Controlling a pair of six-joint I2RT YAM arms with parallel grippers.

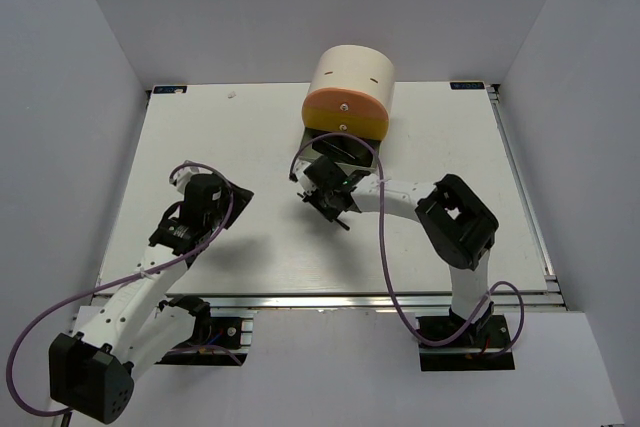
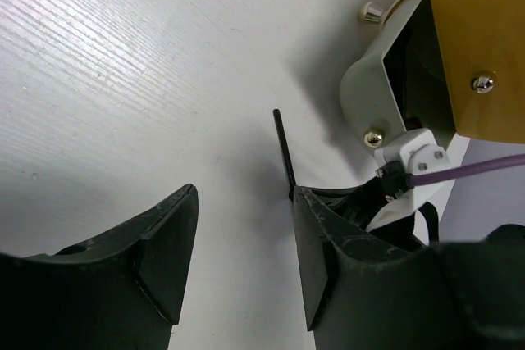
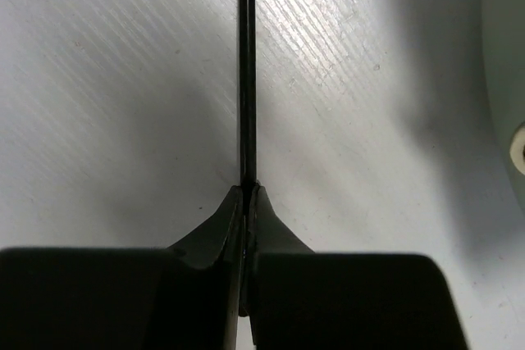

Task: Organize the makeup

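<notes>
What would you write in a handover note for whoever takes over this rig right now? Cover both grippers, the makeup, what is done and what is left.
Left gripper: open, holding nothing.
Right gripper: shut on the slim black stick, just in front of the cream case.
Done: stick gripped.
Left: probably stow it in the case. No other makeup is in view, so what else remains cannot be told.
</notes>
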